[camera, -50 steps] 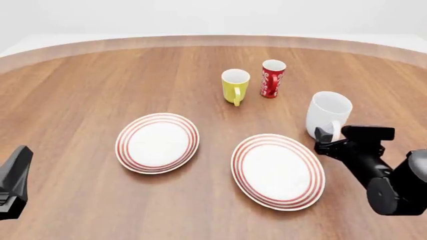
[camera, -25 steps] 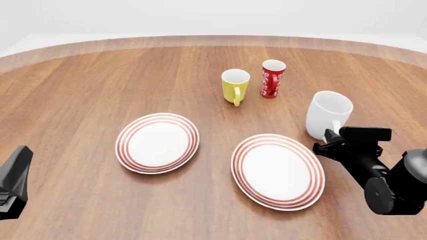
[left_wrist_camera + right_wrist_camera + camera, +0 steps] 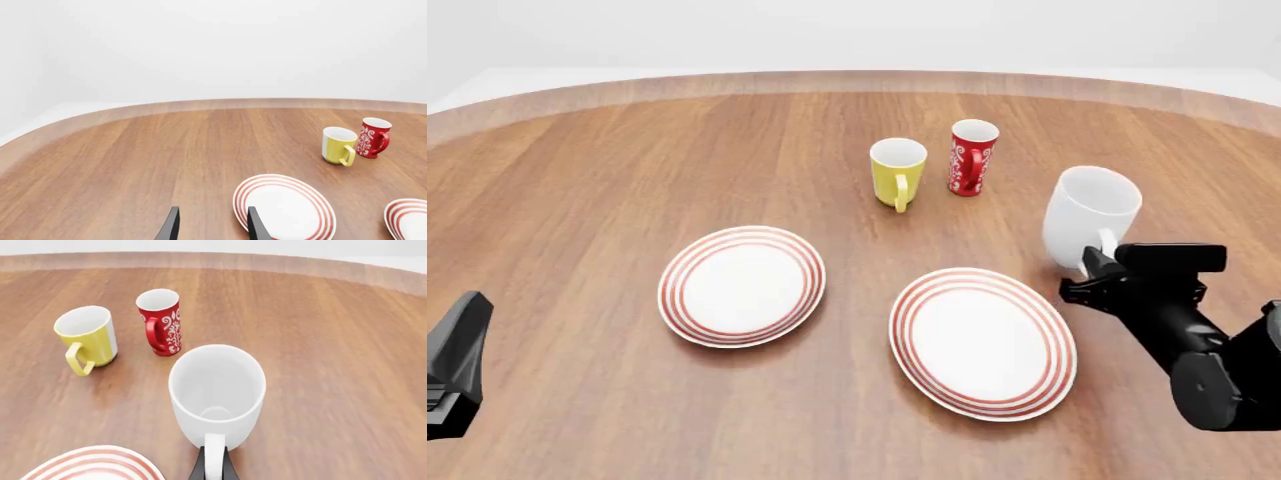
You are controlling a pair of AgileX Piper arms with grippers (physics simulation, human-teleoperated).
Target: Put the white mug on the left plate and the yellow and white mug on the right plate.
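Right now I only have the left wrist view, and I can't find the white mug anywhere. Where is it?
Observer: In the front view the white mug is just beyond the far right edge of the right plate.
Operator: Is the right arm anywhere near it?
Observer: Yes. The right gripper is shut on its handle, one finger on each side.
Operator: Anything inside the mug?
Observer: The right wrist view looks straight into it, and it is empty.

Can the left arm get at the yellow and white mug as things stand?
Probably yes. The left gripper is open, with the left plate between it and the yellow and white mug. The left plate lies low. The red cup stands close beside the mug, so that side is tight.
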